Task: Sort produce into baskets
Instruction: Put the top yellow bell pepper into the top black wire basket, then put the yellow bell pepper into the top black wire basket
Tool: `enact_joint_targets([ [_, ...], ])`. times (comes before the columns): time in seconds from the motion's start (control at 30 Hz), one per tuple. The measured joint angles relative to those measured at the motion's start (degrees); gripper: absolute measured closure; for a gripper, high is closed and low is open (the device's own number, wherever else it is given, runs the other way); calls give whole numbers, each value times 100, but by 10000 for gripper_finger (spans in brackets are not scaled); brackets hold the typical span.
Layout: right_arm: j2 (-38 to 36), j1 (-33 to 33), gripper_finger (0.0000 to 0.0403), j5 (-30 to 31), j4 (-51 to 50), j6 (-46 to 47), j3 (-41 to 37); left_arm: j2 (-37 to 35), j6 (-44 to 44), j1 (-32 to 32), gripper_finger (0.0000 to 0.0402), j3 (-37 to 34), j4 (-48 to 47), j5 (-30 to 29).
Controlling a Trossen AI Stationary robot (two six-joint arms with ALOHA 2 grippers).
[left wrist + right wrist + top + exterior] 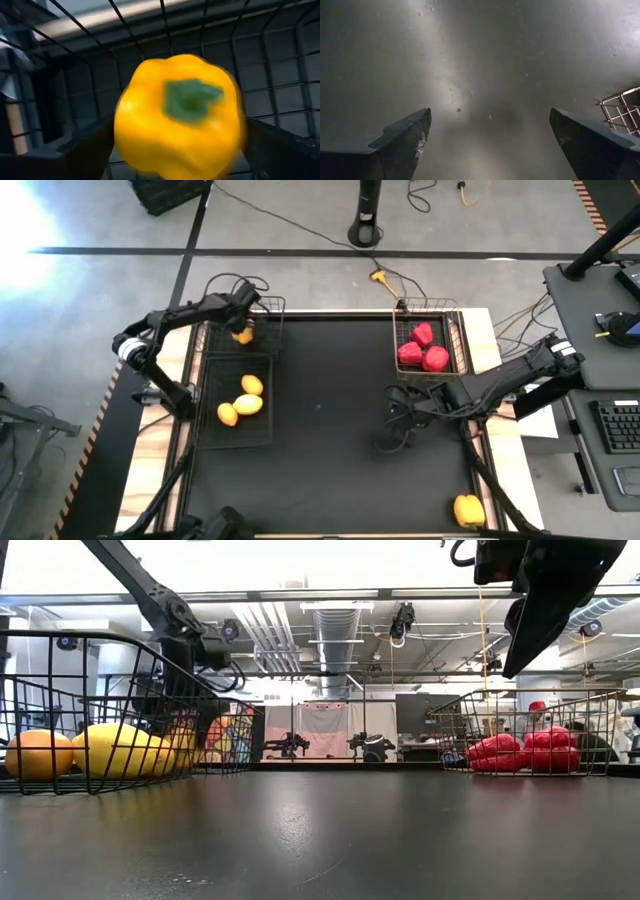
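My left gripper (243, 320) hangs over the far-left wire basket (268, 308), fingers wide apart. A yellow bell pepper (180, 117), green stem toward the camera, fills the gap between them; it also shows in the high view (243, 336). The mesh of the basket floor lies behind it. My right gripper (490, 135) is open and empty above the bare black mat, near the far-right basket (455, 345), which holds three red peppers (422, 348). Three yellow-orange lemons (242, 400) lie in the near-left basket (210, 420). Another yellow pepper (468, 508) lies at the table's near right corner. My left gripper points down into the far-left basket with one finger (85, 150) on each side of the yellow pepper's body (125, 125). The pepper's outline is smeared, and I cannot tell whether the fingers touch it.
Black cables (405, 420) run along my right arm. The middle of the mat (330, 430) is bare. In the low view the lemon basket (100, 740) stands at left and the red-pepper basket (530, 735) at right.
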Motion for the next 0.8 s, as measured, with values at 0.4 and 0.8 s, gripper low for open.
enact_joint_targets([
  [0.4,-7,-68,3,31,-646,905,425,-1705,547,-352,4,-7,111,-201],
  [0.8,618,1079,3,-130,546,3383,767,-3324,1208,-3378,3,-537,3181,-61],
])
